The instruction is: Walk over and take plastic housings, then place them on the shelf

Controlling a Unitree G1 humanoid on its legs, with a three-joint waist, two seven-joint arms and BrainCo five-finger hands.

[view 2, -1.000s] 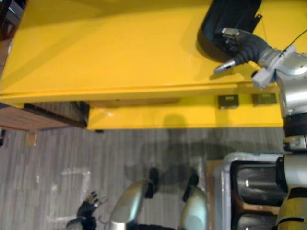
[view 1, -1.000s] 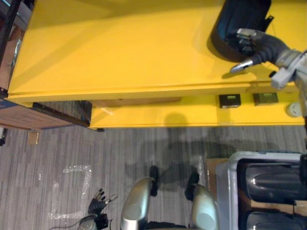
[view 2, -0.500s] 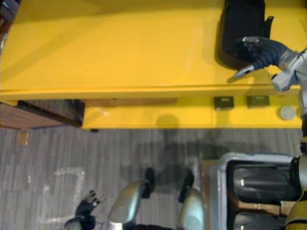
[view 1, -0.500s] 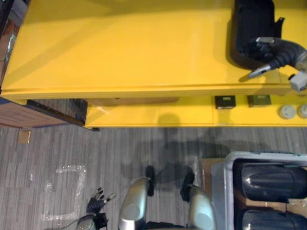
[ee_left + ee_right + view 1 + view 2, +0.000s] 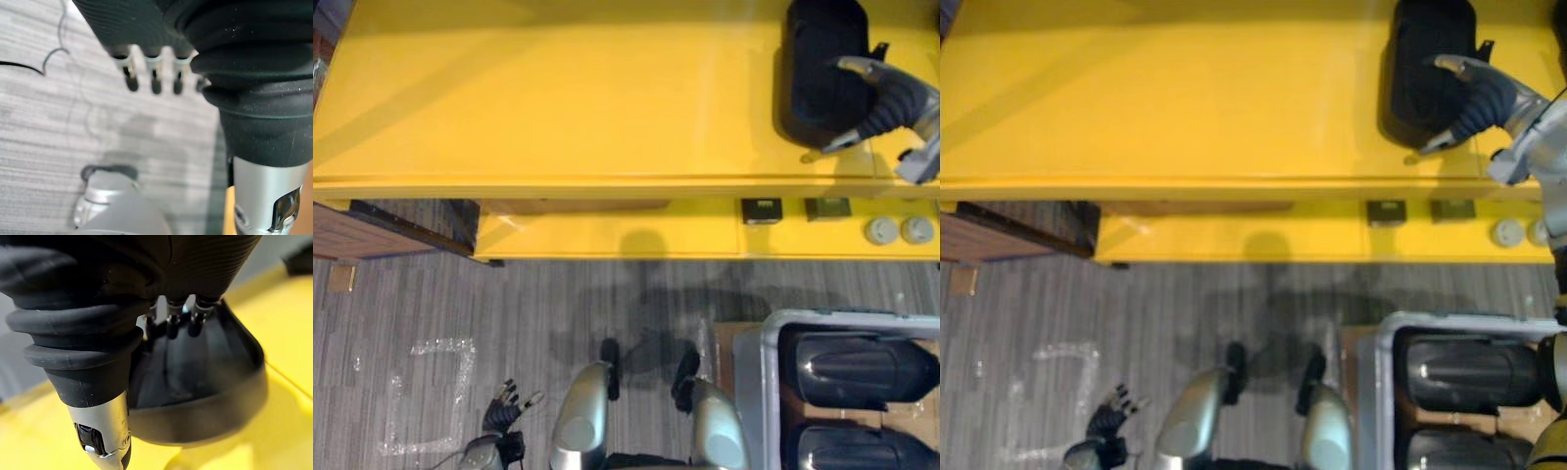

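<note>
At 1 o'clock the right hand (image 5: 893,98) is open over the plastic housing (image 5: 818,69) lying on the yellow shelf (image 5: 558,98); at 7 o'clock the left hand (image 5: 501,416) hangs relaxed.

The right hand (image 5: 893,98) lies over one side of the black housing (image 5: 818,69) on the yellow shelf (image 5: 558,98) and covers that part, its fingers open and not gripping it. The grey bin (image 5: 771,392) on the floor runs out of view at the corner, cutting off the two housings (image 5: 852,367) inside it. Two pale round things (image 5: 882,230) on the lower ledge are too small to make out.
</note>
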